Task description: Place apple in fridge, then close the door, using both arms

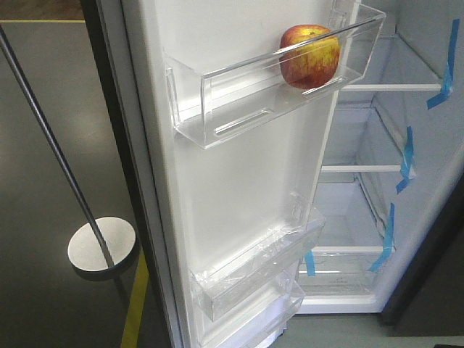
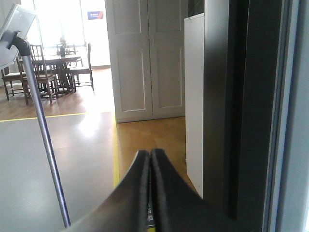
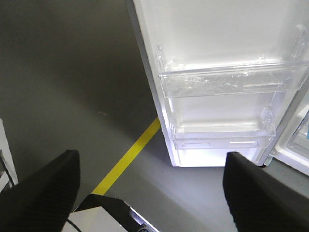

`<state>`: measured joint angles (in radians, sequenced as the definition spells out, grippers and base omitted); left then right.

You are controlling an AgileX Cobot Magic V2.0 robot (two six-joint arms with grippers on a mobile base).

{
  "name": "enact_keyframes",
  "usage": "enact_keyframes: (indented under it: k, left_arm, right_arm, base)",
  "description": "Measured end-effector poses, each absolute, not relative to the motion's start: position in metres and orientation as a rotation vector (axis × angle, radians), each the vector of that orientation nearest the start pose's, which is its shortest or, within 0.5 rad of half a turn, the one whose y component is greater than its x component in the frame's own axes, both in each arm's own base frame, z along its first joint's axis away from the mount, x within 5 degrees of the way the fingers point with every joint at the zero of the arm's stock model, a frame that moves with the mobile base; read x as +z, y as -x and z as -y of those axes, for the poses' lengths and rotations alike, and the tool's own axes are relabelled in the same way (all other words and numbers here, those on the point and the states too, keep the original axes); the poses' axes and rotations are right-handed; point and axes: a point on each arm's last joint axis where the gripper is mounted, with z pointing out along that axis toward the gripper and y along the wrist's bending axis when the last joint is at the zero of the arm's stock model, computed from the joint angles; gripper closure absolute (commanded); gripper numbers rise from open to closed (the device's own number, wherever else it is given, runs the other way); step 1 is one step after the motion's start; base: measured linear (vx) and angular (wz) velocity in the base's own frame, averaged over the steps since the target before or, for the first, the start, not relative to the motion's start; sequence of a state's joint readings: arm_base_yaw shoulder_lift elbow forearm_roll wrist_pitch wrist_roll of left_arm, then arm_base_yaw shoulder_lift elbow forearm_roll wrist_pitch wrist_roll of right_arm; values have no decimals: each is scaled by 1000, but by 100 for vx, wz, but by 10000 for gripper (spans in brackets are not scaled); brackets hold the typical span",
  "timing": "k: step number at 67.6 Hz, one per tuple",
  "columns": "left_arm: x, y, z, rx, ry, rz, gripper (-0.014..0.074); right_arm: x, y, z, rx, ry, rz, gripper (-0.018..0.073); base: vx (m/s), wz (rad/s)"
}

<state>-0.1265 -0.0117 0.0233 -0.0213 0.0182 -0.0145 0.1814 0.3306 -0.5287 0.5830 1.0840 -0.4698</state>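
Observation:
The red and yellow apple (image 1: 310,56) rests in the top clear bin (image 1: 239,94) of the open door (image 1: 239,188), whose white inner face fills the front view. Behind it the fridge (image 1: 377,181) shows white shelves and blue tape strips. My left gripper (image 2: 150,153) is shut with nothing in it, just beside the door's dark outer face (image 2: 251,111). My right gripper (image 3: 152,162) is open and empty, high over the floor, looking at the door's lower bins (image 3: 227,82). No arm shows in the front view.
A metal pole on a round base (image 1: 101,250) stands on the grey floor left of the door. A yellow floor line (image 3: 130,157) runs under the door's corner. White room doors (image 2: 145,58) and a dining table with chairs (image 2: 53,67) lie further off.

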Motion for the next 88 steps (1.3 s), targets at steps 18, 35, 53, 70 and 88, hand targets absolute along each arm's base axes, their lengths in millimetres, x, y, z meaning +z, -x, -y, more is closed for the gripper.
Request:
enact_keyframes:
  k: [18, 35, 53, 70, 88]
  left_arm:
    - [204, -56, 7, -132, -67, -1513, 603]
    - [207, -56, 7, -237, 30, -1485, 603]
    - [255, -45, 6, -301, 75, -1404, 603]
    - [303, -55, 6, -183, 6, -1681, 603]
    - [326, -109, 12, -80, -83, -2079, 603]
  right_arm:
    - [284, -29, -51, 591, 659, -2173, -17]
    - [284, -28, -51, 592, 660, -2173, -17]
    - [284, -28, -51, 592, 661, -2174, -17]
    - [284, -28, -51, 592, 661, -2174, -17]
    - [284, -28, -51, 592, 661, -2174, -17]
  base:
    - [0, 0]
    - [0, 0]
    - [0, 0]
    - [0, 0]
    - [0, 0]
